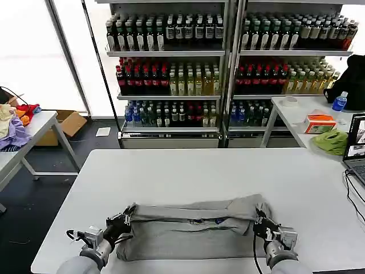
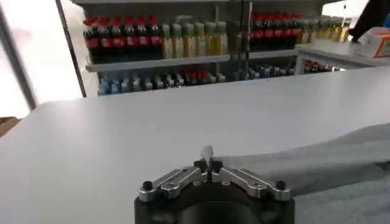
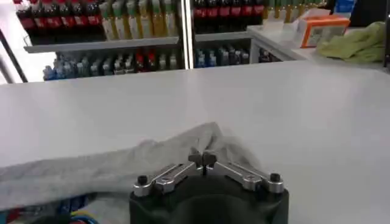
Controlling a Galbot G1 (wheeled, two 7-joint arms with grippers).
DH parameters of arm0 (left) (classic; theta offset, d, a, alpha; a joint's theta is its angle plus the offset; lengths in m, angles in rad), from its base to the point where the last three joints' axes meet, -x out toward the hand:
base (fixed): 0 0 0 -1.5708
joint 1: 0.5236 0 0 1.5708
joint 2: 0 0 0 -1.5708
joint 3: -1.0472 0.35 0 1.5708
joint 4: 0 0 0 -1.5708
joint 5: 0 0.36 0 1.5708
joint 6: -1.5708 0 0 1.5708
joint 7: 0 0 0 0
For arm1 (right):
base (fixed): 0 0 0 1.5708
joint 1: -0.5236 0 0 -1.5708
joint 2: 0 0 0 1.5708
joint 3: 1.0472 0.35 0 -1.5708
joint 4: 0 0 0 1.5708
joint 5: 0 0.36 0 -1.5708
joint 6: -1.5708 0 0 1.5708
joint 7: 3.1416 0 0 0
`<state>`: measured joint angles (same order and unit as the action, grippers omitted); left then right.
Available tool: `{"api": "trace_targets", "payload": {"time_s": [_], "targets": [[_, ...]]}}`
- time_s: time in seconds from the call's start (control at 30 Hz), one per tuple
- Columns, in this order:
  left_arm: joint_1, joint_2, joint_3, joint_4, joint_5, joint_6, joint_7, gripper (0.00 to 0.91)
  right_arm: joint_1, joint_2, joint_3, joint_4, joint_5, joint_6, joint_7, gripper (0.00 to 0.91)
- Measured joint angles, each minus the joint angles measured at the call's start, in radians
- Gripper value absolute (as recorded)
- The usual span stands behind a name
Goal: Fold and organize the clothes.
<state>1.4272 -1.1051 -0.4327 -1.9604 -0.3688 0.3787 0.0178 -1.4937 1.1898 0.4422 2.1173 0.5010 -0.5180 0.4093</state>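
Our grippers pinch a grey shirt (image 1: 191, 228) at the white table's (image 1: 228, 171) near edge, toward six o'clock. The left gripper (image 1: 129, 213) is clamped on the fold's nine o'clock end, the right gripper (image 1: 259, 218) on its three o'clock end. Bottle shelves (image 1: 171, 68) stand at twelve o'clock, a green cloth (image 1: 331, 140) at two.

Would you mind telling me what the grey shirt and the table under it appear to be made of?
The grey shirt looks like soft matte knit cotton: it drapes and rumples where the left gripper and right gripper, both shut, pinch its folded edge. The white table appears to be a hard, smooth laminate or painted board with a faint sheen; its core cannot be told.
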Motion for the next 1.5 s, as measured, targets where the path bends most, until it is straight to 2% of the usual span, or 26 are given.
{"api": "trace_targets", "payload": {"time_s": [0.23, 0.27, 0.3, 0.33, 0.37, 0.43, 0.47, 0.5, 0.53, 0.83, 1.2, 1.5], "targets": [[0.012, -0.011, 0.002, 0.003, 0.021, -0.003, 0.004, 0.000, -0.027, 0.003, -0.001, 0.011, -0.028, 0.004, 0.002, 0.000], [0.013, -0.013, 0.002, 0.003, 0.024, -0.003, 0.004, 0.343, -0.031, 0.003, -0.003, 0.012, -0.034, 0.005, 0.002, 0.000], [0.013, -0.015, 0.003, 0.002, 0.028, -0.003, 0.004, 0.756, -0.035, 0.002, -0.005, 0.012, -0.039, 0.007, 0.001, 0.000], [0.013, -0.017, 0.004, 0.001, 0.031, -0.003, 0.004, 0.907, -0.038, 0.003, -0.007, 0.012, -0.045, 0.009, 0.000, 0.000], [0.013, -0.019, 0.005, 0.000, 0.034, -0.003, 0.003, 0.907, -0.042, 0.003, -0.009, 0.011, -0.054, 0.011, -0.003, 0.000], [0.012, -0.024, 0.007, -0.004, 0.039, -0.004, -0.001, 0.907, -0.049, 0.003, -0.013, 0.010, -0.073, 0.014, -0.003, 0.252], [0.012, -0.026, 0.007, -0.005, 0.040, -0.005, -0.002, 0.907, -0.053, 0.004, -0.016, 0.010, -0.080, 0.014, -0.002, 0.574], [0.013, -0.028, 0.009, -0.008, 0.041, -0.007, -0.006, 0.907, -0.057, 0.004, -0.019, 0.010, -0.089, 0.014, -0.001, 0.574], [0.015, -0.031, 0.011, -0.011, 0.042, -0.008, -0.007, 0.907, -0.061, 0.005, -0.021, 0.008, -0.098, 0.014, 0.001, 0.907], [0.031, -0.051, 0.004, -0.055, 0.050, -0.004, -0.035, 0.907, -0.082, -0.005, -0.017, 0.027, -0.130, 0.017, 0.020, 0.907], [0.064, -0.098, -0.024, -0.106, 0.047, 0.025, -0.086, 0.907, -0.069, -0.014, 0.039, 0.148, -0.114, 0.012, 0.031, 0.907], [0.089, -0.155, -0.031, -0.113, 0.033, 0.036, -0.099, 0.907, -0.036, -0.020, 0.035, 0.165, -0.100, 0.012, 0.041, 0.907]]}}
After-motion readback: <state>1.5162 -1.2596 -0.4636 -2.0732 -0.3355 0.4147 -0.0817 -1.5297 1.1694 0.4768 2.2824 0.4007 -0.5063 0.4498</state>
